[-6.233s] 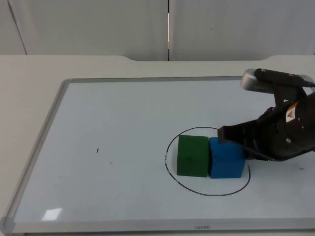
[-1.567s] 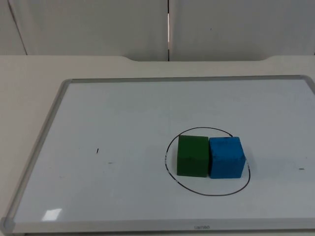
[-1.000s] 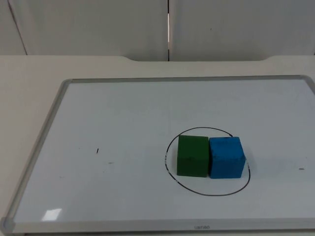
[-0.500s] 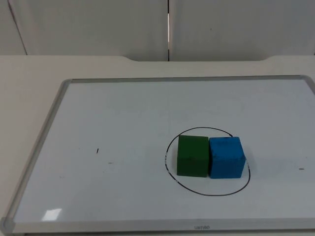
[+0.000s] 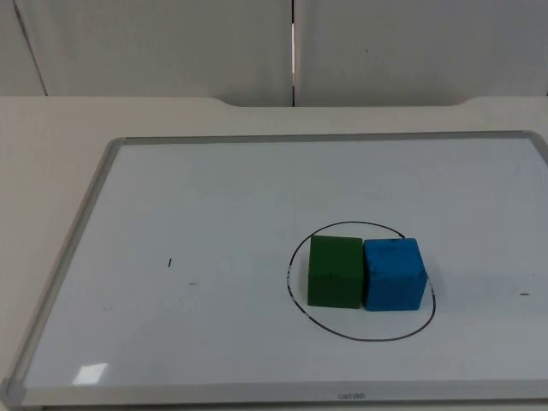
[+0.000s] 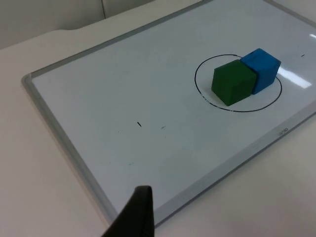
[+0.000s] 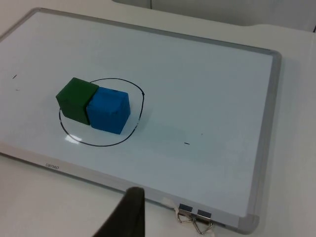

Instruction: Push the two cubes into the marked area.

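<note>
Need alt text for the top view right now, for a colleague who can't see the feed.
A green cube and a blue cube sit side by side, touching, inside a black hand-drawn circle on a whiteboard lying flat on the table. The green cube is on the picture's left, the blue on its right.

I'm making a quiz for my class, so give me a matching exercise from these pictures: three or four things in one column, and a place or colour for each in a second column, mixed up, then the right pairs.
Things:
1. green cube
2. blue cube
3. drawn circle
4. binder clips

Places or colours:
A. a black line that rings both cubes
B. inside the ring, on the side toward the left arm
C. on the whiteboard's edge, near a corner
D. inside the ring, on the side toward the right arm

Pairs: 1-B, 2-D, 3-A, 4-C
</note>
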